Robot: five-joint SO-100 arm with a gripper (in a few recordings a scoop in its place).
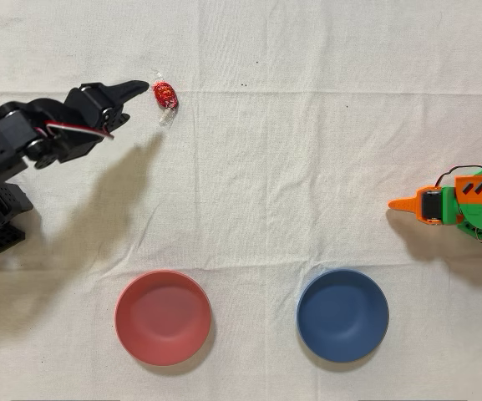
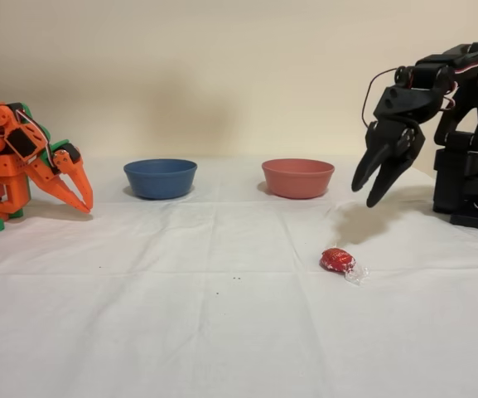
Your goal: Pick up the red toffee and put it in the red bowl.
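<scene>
The red toffee (image 1: 165, 94) lies on the white cloth at the upper left of the overhead view; in the fixed view the toffee (image 2: 336, 260) sits at the front right, its clear twisted end pointing right. My black gripper (image 1: 140, 87) hovers just left of it. The fixed view shows the gripper (image 2: 365, 195) raised above the cloth, behind and slightly right of the candy, open with nothing between its fingers. The red bowl (image 1: 163, 317) stands empty near the lower edge of the overhead view, and the fixed view has the bowl (image 2: 297, 184) at the back.
A dark blue bowl (image 1: 342, 315) of the same size stands beside the red one, at the back left (image 2: 160, 184) in the fixed view. The orange arm (image 1: 458, 205) stands idle at the opposite side of the table (image 2: 23, 157).
</scene>
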